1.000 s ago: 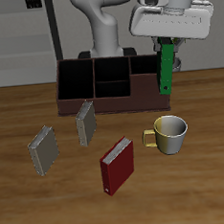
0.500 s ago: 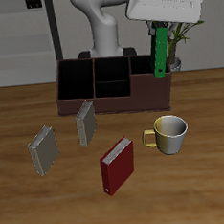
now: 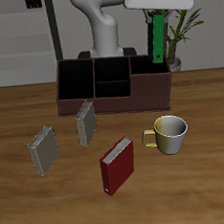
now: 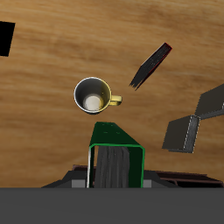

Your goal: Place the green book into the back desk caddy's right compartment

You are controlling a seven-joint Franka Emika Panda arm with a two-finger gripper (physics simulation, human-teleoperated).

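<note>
My gripper (image 3: 157, 14) is shut on the green book (image 3: 158, 39), which hangs upright high above the back desk caddy (image 3: 112, 84), over its end nearest the cup. The caddy's right compartment (image 3: 148, 79) is the narrow dark slot below the book. In the wrist view the green book (image 4: 115, 153) shows edge-on between the fingers (image 4: 112, 166), with the table far below.
An olive-yellow mug (image 3: 170, 134) stands in front of the caddy and also shows in the wrist view (image 4: 94, 95). A red book (image 3: 118, 165) and two grey books (image 3: 86, 123) (image 3: 43, 149) stand nearer the table's front edge than the caddy. A potted plant (image 3: 182, 31) is behind the caddy.
The gripper has lifted the green book higher and moved it slightly back, from beside the caddy's end to well above it. Nothing else has moved.
</note>
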